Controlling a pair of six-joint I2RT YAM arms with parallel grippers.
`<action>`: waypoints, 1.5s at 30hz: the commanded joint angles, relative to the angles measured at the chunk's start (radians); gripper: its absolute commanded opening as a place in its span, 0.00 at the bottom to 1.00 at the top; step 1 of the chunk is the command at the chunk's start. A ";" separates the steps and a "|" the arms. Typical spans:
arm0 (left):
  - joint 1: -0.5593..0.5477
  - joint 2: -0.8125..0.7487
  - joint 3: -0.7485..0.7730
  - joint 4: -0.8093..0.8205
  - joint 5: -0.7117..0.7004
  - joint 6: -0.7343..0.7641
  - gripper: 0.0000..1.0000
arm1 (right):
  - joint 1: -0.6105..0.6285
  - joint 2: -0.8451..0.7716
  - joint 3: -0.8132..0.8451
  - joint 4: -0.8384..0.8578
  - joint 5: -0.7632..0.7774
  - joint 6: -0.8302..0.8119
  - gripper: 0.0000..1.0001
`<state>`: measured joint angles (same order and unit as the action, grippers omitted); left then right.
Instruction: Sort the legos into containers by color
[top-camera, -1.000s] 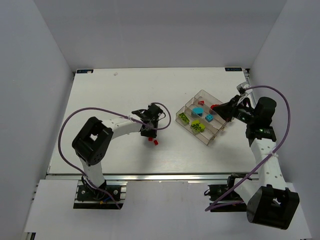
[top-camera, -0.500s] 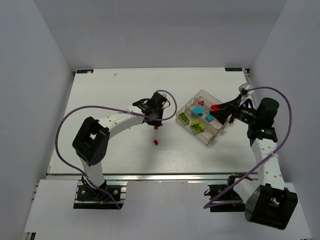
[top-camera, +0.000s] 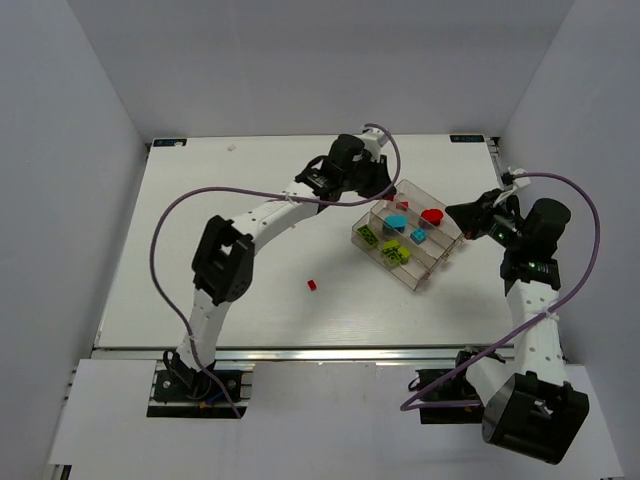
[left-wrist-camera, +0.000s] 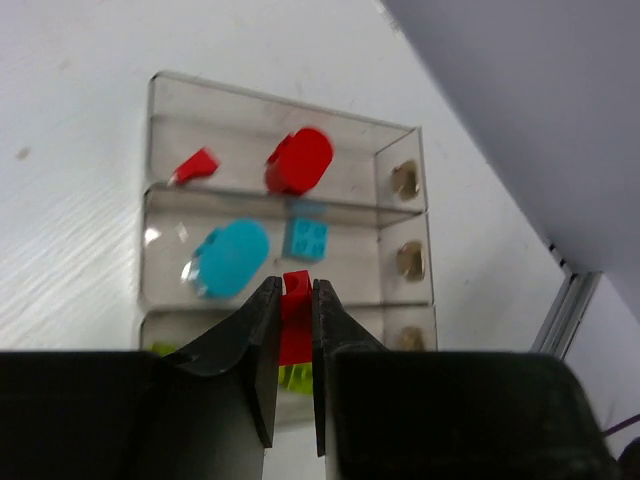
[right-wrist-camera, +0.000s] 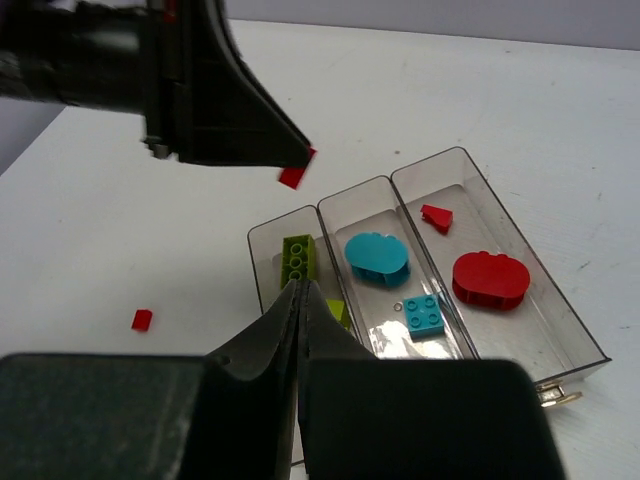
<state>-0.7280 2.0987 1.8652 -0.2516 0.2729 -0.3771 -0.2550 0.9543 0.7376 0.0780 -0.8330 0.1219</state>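
Note:
My left gripper (left-wrist-camera: 292, 300) is shut on a small red lego (left-wrist-camera: 296, 298) and holds it in the air by the far left end of the clear divided tray (top-camera: 385, 261). That gripper (top-camera: 384, 193) and its red lego (right-wrist-camera: 293, 177) also show in the other views. The tray holds a red round piece (right-wrist-camera: 490, 278), a small red piece (right-wrist-camera: 436, 217), a cyan round piece (right-wrist-camera: 377, 257), a cyan square brick (right-wrist-camera: 425, 314) and several yellow-green bricks (right-wrist-camera: 298, 258). My right gripper (right-wrist-camera: 300, 286) is shut and empty, by the tray's right side; it also shows in the top view (top-camera: 458, 213).
One loose red lego (top-camera: 312, 285) lies on the white table to the left of the tray, also in the right wrist view (right-wrist-camera: 142, 319). The left arm stretches across the table's middle to the back. White walls enclose the table.
My left gripper has lifted a red lego off the table and carried it back and right to the tray's far end. One red lego stayed on the table. My right gripper drew back slightly.

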 joint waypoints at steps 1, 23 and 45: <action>0.006 0.122 0.113 0.213 0.167 -0.063 0.00 | -0.018 -0.022 -0.003 0.028 0.046 0.028 0.00; -0.013 0.489 0.311 0.706 0.043 -0.198 0.00 | -0.076 -0.003 -0.015 0.048 -0.005 0.009 0.00; -0.013 0.385 0.290 0.667 0.084 -0.192 0.25 | -0.076 0.046 -0.049 0.077 -0.431 -0.164 0.35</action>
<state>-0.7353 2.6389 2.1777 0.3943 0.3119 -0.5781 -0.3328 0.9886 0.7097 0.1040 -1.0050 0.0822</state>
